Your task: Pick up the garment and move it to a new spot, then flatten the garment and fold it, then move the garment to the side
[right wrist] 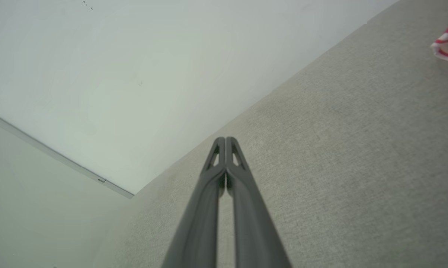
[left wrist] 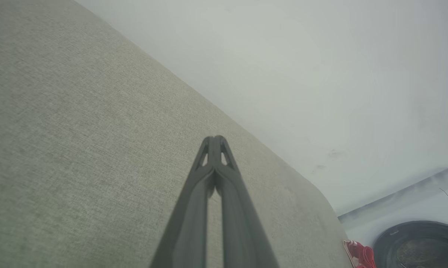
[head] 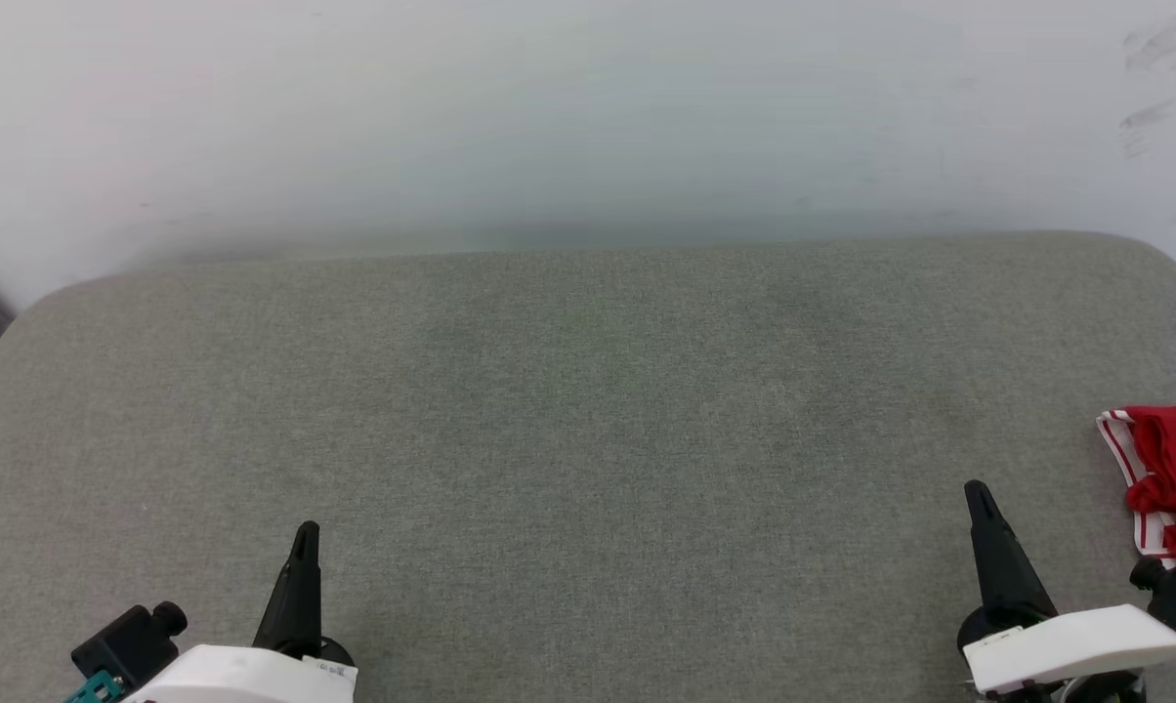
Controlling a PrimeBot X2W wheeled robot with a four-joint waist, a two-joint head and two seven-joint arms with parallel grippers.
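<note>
a: where's the garment [head: 1174,464]?
b: far right edge of the tabletop [head: 588,410], bunched in a heap, partly cut off by the frame. it's just beside the right claw [head: 979,493], on its outer side, not touching. well apart from the left claw [head: 306,535].
a: claw state?
b: both clenched, fingers [right wrist: 209,208] pressed tip to tip, nothing between them. both sit over bare tabletop, pointing toward the wall [head: 588,117].
a: how will it handle?
b: my read: light, limp jersey cloth with no stiffness, so it'll drape and sag once lifted. probably a slick sports weave, so a shallow pinch could slip. not fragile.
a: where to take hold?
b: the striped trim [head: 1120,444] on the side facing the right claw. red-white band, looks doubled and thicker, so there's more to bite on. flattening will likely need two holds along one edge, but the heap hides which edge is which. can't tell front from back either.
a: surfaces?
b: tabletop cover is grey-green woven fabric, coarse grain, rounded corners, looks padded. cloth on cloth should drag, so lifting beats sliding. wall is smooth matte white with a few scuffs at upper right. claw fingers are long, dark, tapered, with small cut-outs near the tips.
</note>
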